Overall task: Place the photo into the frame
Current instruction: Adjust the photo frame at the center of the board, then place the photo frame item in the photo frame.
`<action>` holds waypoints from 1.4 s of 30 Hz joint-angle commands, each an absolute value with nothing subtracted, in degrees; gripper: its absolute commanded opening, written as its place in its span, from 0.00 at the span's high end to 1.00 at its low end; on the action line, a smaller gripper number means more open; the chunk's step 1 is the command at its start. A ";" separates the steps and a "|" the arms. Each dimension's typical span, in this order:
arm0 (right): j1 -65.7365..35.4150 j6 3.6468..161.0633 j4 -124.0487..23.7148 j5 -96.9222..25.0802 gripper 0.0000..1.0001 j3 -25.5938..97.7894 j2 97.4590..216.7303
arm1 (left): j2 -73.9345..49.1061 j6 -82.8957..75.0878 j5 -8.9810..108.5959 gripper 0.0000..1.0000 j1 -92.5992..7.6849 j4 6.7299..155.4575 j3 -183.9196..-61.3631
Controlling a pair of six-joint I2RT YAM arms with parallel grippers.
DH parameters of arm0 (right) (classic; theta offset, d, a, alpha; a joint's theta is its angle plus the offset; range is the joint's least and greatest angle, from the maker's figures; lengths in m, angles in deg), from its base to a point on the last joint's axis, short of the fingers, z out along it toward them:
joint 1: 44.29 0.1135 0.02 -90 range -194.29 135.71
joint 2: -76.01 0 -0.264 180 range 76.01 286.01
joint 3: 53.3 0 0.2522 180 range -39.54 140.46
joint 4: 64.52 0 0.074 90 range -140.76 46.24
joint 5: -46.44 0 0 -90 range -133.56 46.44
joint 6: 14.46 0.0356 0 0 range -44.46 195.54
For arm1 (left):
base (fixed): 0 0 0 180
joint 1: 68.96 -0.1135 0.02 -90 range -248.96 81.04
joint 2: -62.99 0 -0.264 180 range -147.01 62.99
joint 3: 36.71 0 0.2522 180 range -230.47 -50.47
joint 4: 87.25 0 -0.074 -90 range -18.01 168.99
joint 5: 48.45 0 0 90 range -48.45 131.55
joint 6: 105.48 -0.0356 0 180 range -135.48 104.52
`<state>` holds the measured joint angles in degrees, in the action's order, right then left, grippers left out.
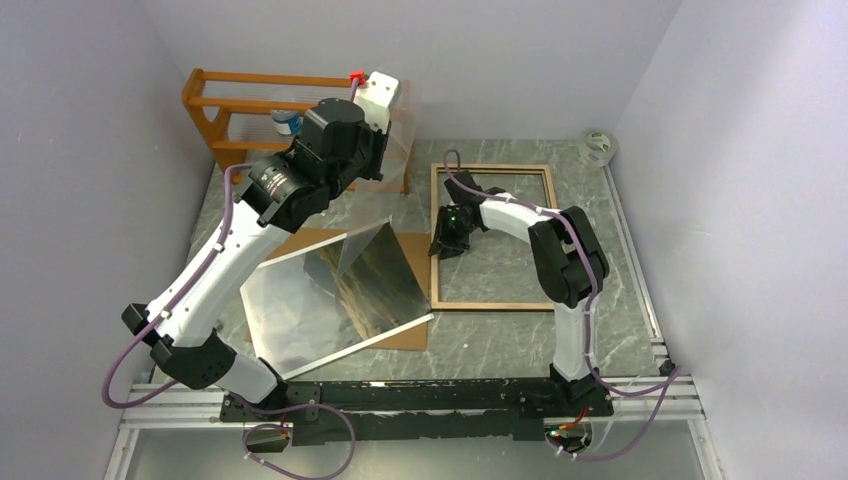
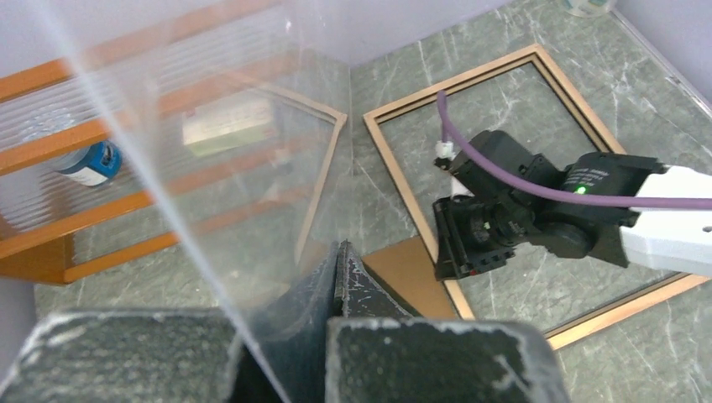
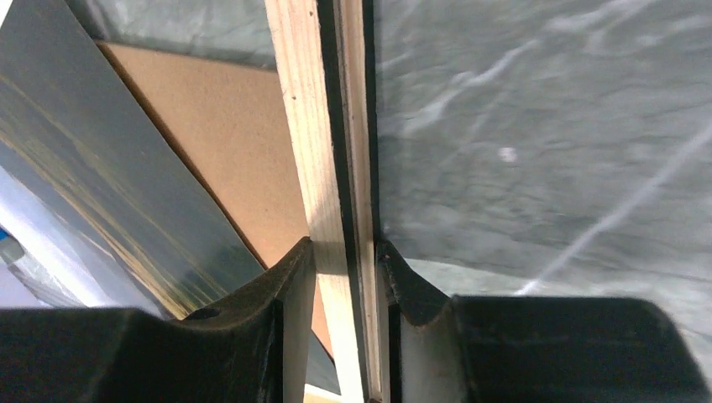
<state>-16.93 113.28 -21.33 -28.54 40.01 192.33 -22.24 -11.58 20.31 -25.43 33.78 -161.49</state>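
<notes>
One photo (image 1: 385,280) was seen lying flat and picture side up on the surface (image 1: 480,345), left of centre. Grey mountains and golden grass were shown on its right part, while its left part was washed out by glare. It was laid over one brown backing board (image 1: 408,336), whose corners were left uncovered at the far and near sides.

Just to the right, one frame (image 1: 490,304) was laid flat with its light wood reverse upward, its left rail close beside the board. That rail was straddled by the right pincer (image 3: 346,252), one finger set against each side of the wood, so the frame was pinched between them.

One clear sheet (image 2: 210,151) was held raised above the far left of the surface, its lower edge clamped in the left pincer (image 2: 338,260), whose fingers were pressed together on it.

Behind the sheet, one orange-brown wooden rack (image 1: 225,110) was stood at the far left corner, with one blue-labelled bottle (image 1: 287,122) seen among its rails. One pale roll (image 1: 599,146) was placed at the far right corner. Two arms were counted in all.
</notes>
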 commanded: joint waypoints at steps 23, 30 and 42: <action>-33.08 108.18 -39.15 -27.39 0.07 26.77 150.88 | -14.02 -8.33 33.99 0.97 -25.34 35.29 -161.53; -35.14 109.08 -48.30 -22.98 0.03 30.13 142.74 | -16.06 -11.98 39.92 0.97 -28.08 36.11 -164.46; -35.06 110.05 -58.14 -10.68 0.01 32.48 139.87 | -17.90 -12.48 75.20 0.98 -48.19 41.46 -165.07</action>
<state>-34.94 109.89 -51.76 -16.16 29.96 140.72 -18.65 -10.82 59.57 -45.14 35.42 -162.96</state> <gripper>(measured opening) 0.990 0.033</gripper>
